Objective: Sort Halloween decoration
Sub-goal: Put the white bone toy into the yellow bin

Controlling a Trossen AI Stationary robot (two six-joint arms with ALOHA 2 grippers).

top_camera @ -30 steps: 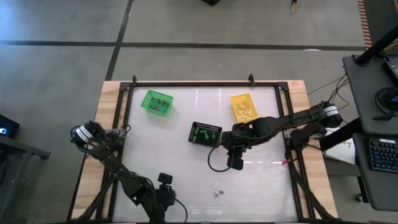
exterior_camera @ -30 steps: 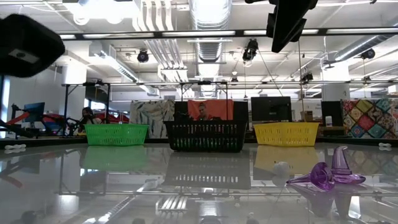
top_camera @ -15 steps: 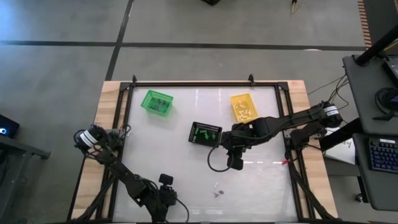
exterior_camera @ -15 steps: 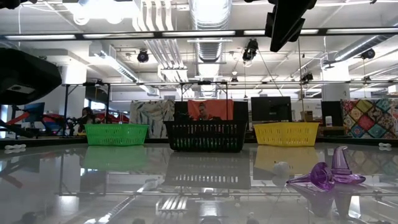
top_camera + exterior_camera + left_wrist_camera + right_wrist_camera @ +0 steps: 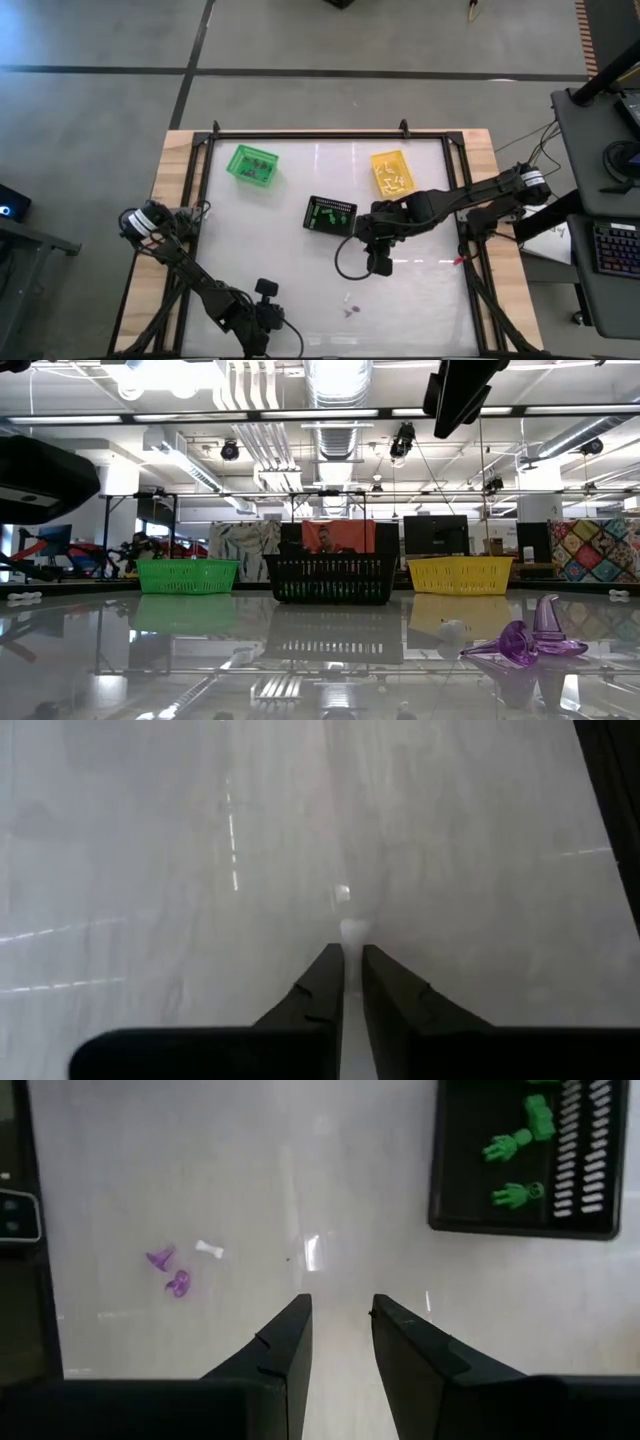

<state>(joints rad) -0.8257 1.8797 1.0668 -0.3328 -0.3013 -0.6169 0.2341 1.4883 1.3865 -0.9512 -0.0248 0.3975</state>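
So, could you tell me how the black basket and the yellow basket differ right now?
The black basket holds green figures; the yellow basket holds pale pieces. The black basket sits nearer the middle of the table. The yellow basket sits farther back and to its right in the high view. Both are open-topped, have slotted walls and stand upright.

White table (image 5: 300,240) — three baskets, purple (image 5: 350,311) and white trinkets (image 5: 348,298).
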